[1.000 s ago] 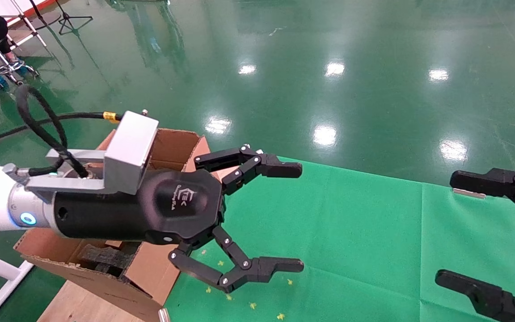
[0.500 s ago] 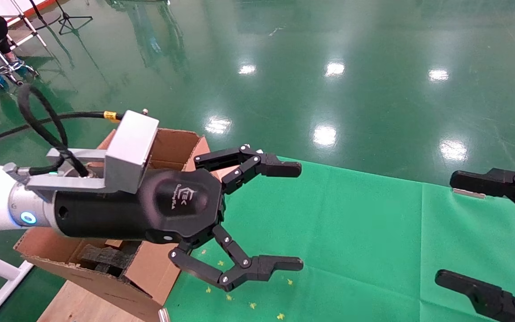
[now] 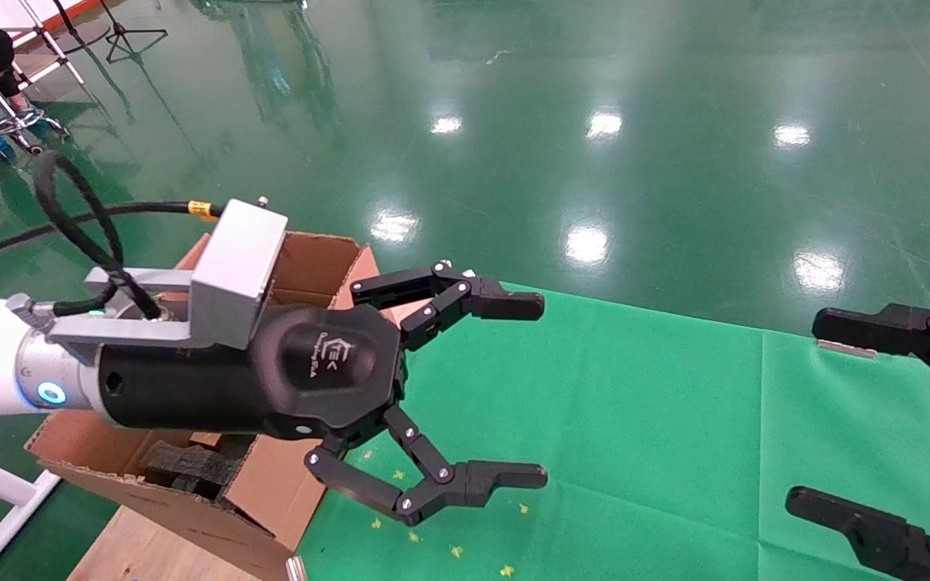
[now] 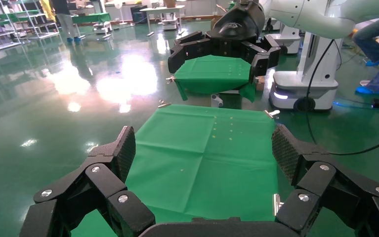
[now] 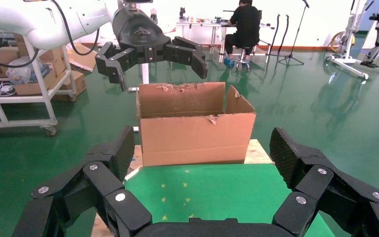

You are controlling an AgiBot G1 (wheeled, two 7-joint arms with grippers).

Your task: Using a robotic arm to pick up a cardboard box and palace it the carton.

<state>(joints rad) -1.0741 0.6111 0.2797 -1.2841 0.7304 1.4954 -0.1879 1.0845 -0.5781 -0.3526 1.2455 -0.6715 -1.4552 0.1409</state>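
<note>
Carton (image 3: 190,484) sits at the left edge of the green cloth (image 3: 634,420), flaps upright, top edges ragged, dark foam blocks (image 3: 190,464) inside. No small box shows on the cloth. Left gripper (image 3: 529,391) hangs over the cloth just right of the carton, jaws spread wide, grasping nothing. Right gripper (image 3: 836,420) hangs over the far right of the cloth, jaws likewise released and empty. Yellow specks (image 3: 457,551) dot the near cloth.
</note>
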